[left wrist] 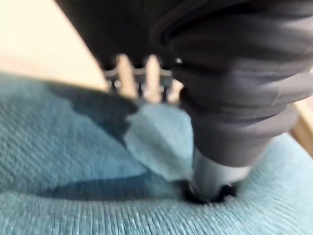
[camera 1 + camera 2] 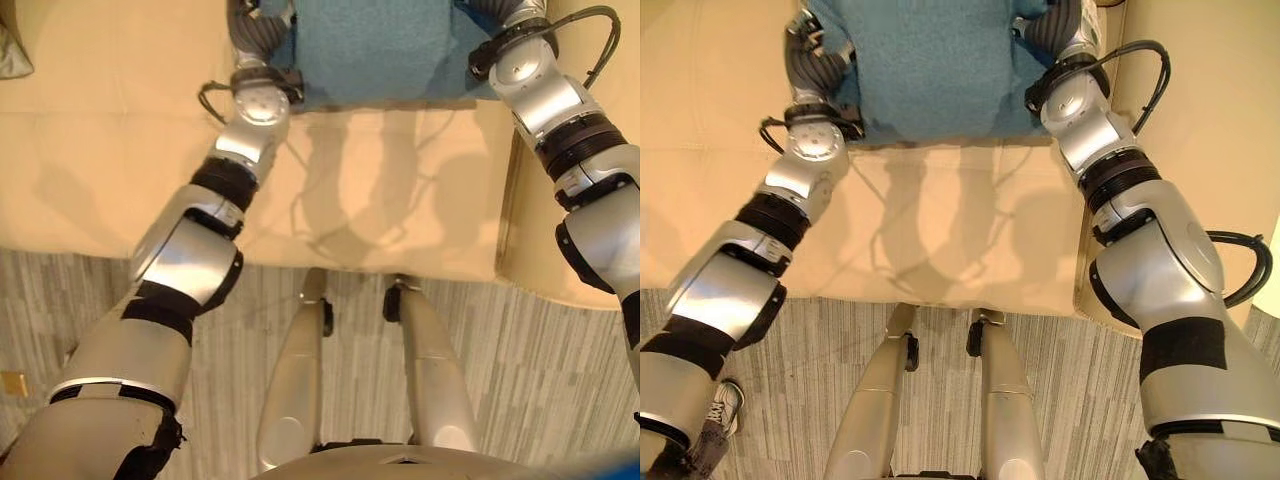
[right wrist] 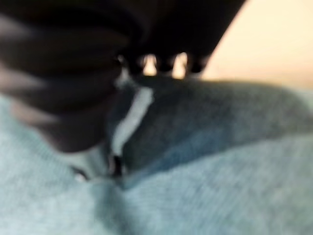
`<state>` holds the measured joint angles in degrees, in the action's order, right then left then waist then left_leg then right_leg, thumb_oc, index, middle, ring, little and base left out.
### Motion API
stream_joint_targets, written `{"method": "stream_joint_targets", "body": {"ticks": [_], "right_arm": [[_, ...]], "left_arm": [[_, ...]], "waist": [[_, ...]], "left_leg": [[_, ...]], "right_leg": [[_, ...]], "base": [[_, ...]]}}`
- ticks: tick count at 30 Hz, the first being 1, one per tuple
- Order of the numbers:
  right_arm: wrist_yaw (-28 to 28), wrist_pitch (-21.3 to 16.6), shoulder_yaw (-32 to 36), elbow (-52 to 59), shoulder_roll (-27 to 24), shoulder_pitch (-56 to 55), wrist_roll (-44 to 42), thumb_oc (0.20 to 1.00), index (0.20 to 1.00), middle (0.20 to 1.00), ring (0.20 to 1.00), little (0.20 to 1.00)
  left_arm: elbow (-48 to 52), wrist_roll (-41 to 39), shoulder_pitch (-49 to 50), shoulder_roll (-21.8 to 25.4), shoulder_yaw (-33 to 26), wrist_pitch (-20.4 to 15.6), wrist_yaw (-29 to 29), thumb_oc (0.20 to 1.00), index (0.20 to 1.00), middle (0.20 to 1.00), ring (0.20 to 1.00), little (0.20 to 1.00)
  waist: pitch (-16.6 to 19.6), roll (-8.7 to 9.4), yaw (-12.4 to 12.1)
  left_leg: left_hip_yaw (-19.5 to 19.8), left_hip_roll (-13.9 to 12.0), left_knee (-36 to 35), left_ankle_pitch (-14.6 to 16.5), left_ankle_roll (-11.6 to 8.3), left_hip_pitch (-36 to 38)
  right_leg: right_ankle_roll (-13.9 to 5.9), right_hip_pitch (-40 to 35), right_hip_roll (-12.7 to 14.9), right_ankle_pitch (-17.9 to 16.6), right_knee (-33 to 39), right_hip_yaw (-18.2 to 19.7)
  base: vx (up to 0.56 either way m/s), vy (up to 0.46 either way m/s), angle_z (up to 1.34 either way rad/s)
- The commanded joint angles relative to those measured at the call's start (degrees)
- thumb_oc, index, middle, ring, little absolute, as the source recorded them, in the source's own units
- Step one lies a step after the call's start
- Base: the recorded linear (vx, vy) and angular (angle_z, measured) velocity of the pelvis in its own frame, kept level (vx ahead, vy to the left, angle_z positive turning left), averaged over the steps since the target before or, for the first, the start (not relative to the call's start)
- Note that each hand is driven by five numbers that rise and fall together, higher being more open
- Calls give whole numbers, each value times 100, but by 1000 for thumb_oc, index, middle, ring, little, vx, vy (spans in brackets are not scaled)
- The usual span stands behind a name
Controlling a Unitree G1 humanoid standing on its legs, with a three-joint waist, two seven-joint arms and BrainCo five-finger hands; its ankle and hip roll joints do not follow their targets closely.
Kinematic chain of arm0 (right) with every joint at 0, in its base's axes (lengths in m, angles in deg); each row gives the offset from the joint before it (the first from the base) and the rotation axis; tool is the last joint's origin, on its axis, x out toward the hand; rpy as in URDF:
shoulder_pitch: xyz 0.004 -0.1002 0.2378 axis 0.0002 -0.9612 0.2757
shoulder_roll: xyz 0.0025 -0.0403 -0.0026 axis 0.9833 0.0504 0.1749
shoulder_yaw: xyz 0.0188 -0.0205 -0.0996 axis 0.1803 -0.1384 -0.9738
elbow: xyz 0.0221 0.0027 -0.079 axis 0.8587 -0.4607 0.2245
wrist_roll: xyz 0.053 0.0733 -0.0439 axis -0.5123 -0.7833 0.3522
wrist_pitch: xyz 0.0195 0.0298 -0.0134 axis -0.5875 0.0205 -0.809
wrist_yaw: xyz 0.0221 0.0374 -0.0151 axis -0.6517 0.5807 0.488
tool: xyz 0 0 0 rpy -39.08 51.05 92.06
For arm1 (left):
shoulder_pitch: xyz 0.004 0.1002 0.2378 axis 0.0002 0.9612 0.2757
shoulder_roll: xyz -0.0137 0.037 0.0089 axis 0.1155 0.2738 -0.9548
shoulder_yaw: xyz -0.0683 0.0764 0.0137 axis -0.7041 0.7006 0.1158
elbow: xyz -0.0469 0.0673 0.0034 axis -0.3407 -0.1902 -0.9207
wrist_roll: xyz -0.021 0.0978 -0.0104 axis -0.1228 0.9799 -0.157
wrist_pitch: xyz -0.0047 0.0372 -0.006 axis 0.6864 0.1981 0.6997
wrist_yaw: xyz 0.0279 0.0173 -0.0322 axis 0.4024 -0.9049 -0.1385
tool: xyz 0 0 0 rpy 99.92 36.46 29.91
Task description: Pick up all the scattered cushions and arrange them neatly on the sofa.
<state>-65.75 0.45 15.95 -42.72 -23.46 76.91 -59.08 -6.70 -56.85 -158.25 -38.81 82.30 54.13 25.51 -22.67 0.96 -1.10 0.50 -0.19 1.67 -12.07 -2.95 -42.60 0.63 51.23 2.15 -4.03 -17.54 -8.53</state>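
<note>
teal cushion on cream sofa, pinched between left hand and right hand fingers

Silver-grey arms banded in black, each robot hand sheathed in a dark ribbed cover.

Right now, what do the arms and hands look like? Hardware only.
Two silver-grey arms with glossy rounded shells, split by black ribbed bands at the joints. A black cable loops beside each wrist. Left hand and right hand sit under dark ribbed covers; a silver thumb with a dark tip pokes out from each, and dark fingers show in a row past the cover's edge.
</note>
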Motion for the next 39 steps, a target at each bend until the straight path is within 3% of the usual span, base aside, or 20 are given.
{"method": "stream_joint_targets", "body": {"ticks": [1,19,26,32,39], "right_arm": [[-14,-439,-85,277,364,810,68,1000,1000,1000,1000,1000],[211,-490,96,802,488,-84,311,1000,1000,1000,1000,1000],[265,-471,107,736,487,-131,439,1000,1000,1000,1000,1000],[353,-313,-252,-109,-117,151,976,1000,1000,1000,1000,1000],[380,-359,-64,-110,-904,-63,757,1000,1000,1000,1000,1000]], "left_arm": [[327,254,-742,-205,59,-588,-363,1000,1000,1000,1000,1000],[161,928,-658,1102,112,-307,-393,1000,1000,1000,1000,1000],[160,951,-420,1173,43,-277,-447,1000,1000,1000,1000,1000],[-889,1140,-258,1719,50,-28,-802,1000,1000,1000,1000,1000],[-1017,1108,421,2370,-430,14,-922,1000,1000,1000,1000,1000]], "waist": [[-25,110,-67],[-193,-50,32],[-252,-127,22],[-295,-112,12],[-286,-116,-31]], "left_leg": [[201,-89,-391,83,-374,698],[129,-64,-325,150,-386,953],[119,-54,-367,119,-394,1030],[117,-56,-368,97,-410,1090],[103,-55,-359,107,-419,1172]], "right_leg": [[-814,-908,104,-180,1045,-37],[-791,-1151,117,-147,1018,-16],[-779,-1218,131,-169,1035,-17],[-778,-1307,136,-209,1073,-40],[-773,-1387,129,-192,1065,-35]], "base": [[0,0,0],[-2,0,0],[-9,19,-2],[-6,1,0],[0,0,0]]}}
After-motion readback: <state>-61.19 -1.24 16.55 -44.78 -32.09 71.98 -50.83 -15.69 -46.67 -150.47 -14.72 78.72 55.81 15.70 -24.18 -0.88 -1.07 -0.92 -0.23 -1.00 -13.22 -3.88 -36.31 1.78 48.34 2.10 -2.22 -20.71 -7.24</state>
